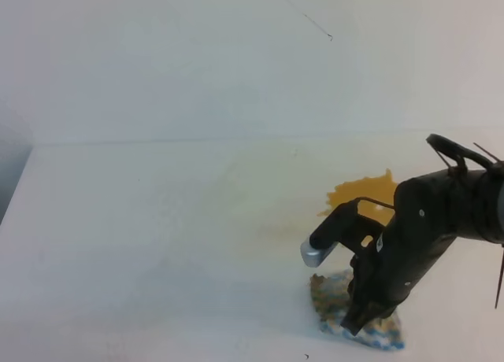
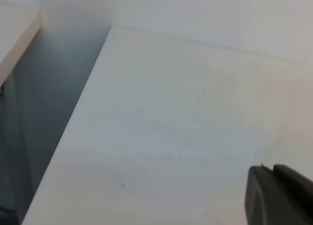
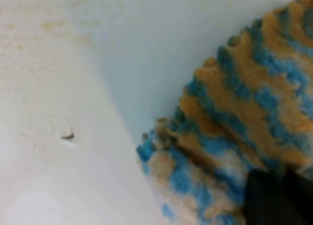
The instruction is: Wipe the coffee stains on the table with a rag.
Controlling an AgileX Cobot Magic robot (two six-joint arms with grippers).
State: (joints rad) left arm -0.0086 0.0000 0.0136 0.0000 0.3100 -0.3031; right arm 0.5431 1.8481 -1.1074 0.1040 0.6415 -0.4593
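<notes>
The coffee stains (image 1: 362,195) form one amber-brown ragged blotch on the white table (image 1: 157,236), partly hidden behind my right arm. The rag (image 1: 331,295), knitted in blue, white and tan zigzags, lies in front of the blotch near the table's front edge. My right gripper (image 1: 356,321) points down onto the rag and is shut on it. In the right wrist view the rag (image 3: 234,122) bunches up against the black fingers (image 3: 279,198). In the left wrist view only a black corner of the left gripper (image 2: 281,195) shows above bare table, so its jaws cannot be read.
Behind the table rises a white wall with a thin dark scratch (image 1: 315,24). The table's left edge (image 2: 73,127) drops into a grey gap. A small dark speck (image 3: 67,133) lies on the table near the rag.
</notes>
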